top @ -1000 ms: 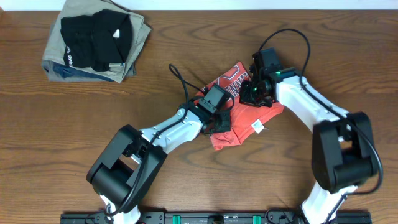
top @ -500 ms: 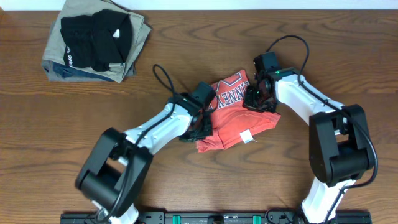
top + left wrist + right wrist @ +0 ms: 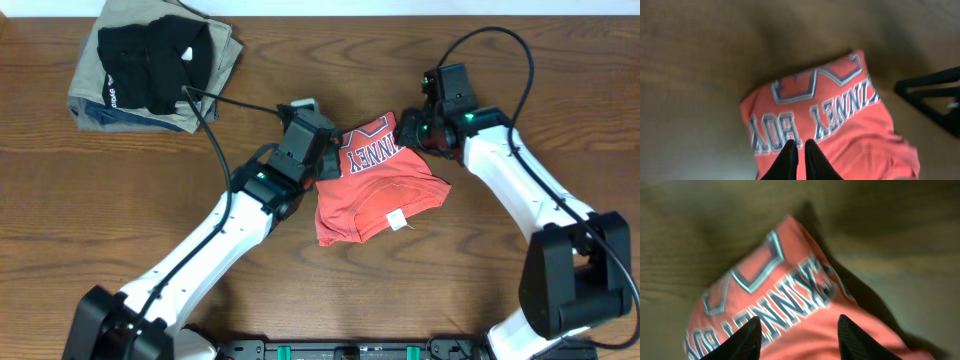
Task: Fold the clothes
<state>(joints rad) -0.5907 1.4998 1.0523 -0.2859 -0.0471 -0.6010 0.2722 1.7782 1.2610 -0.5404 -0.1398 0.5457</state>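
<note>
the red-orange cotton t-shirt lies near the middle of the dark brown wooden desk, gathered into a compact, roughly four-sided bundle between the two arms. the left tool is at its upper left corner and the right tool at its upper right corner, so the cloth spreads from both of them down toward the robot's side of the desk. neither arm is clearly the nearer one. the row of white block lettering runs across the top of the bundle from one tool to the other, rising a little toward the right. the bundle's long axis, as far as i can judge, follows that same line, though the shape is nearly as deep as it is wide. the left tool's fingers are pressed together, their tips over the lettering in the left wrist view, with no fabric visibly pinched between them. the right tool's fingers stand apart, the lettered cloth below the gap and nothing clamped. the shirt looks soft and rumpled, with creases across the lower half, a slanting, uneven lower edge and a small white label showing on top, so the fold looks loose rather than tidy. well apart, at the far left corner, a folded black garment rests on a folded khaki garment.
</note>
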